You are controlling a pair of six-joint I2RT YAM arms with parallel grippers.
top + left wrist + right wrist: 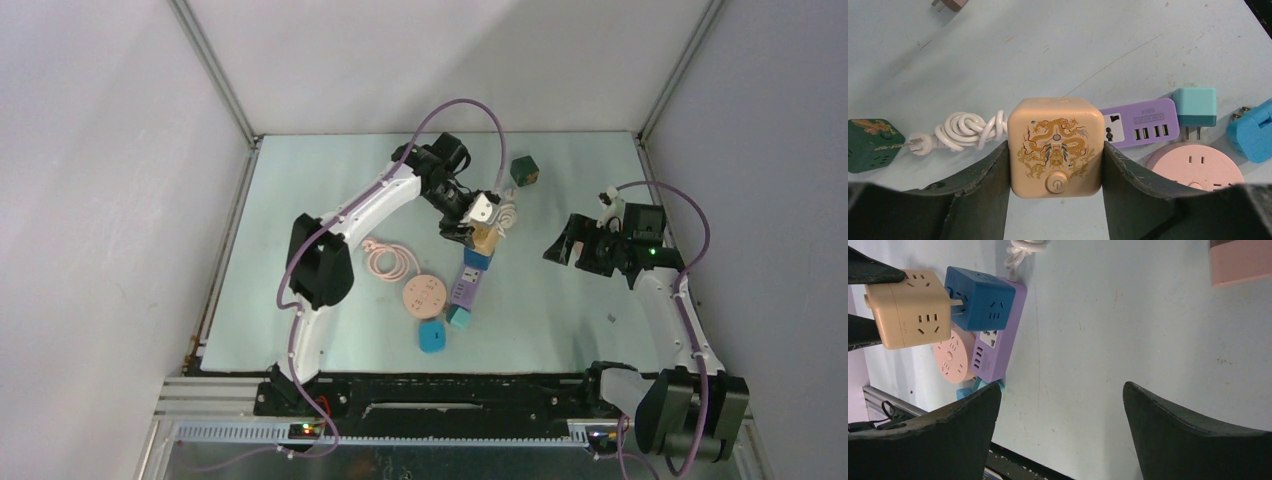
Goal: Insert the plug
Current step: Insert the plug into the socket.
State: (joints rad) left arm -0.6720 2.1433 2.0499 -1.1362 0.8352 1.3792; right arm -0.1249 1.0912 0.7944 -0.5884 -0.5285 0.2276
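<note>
Pinching a beige socket cube point(1055, 135) by two opposite sides, the left end effector point(1055, 146) is holding it near the middle of the pale tabletop point(300, 210), with the gold dragon print and round button facing the wrist camera. In the right wrist view the cube is appearing raised off the surface, its socket faces showing. Just beside it, a blue cube adapter point(979, 297) is sitting at the far end of a purple power strip point(998, 347), the beige cube's metal prongs pointing toward the blue cube; whether the prongs are touching it cannot be told. A bundled white cable point(968, 129) is lying against the beige cube's other side, ending in a white plug point(920, 142) that is pointing at a dark green cube point(870, 145). Beside the strip's near end, a teal adapter point(1195, 106), a round pink socket point(1193, 167) and a lighter blue adapter point(1253, 131) are lying close together, and a coiled pink cable point(388, 262) is resting to the left of them. The right end effector point(1062, 387) is hovering well apart on the right side of the tabletop, its fingers point(948, 435) spreading wide and gripping nothing.
</note>
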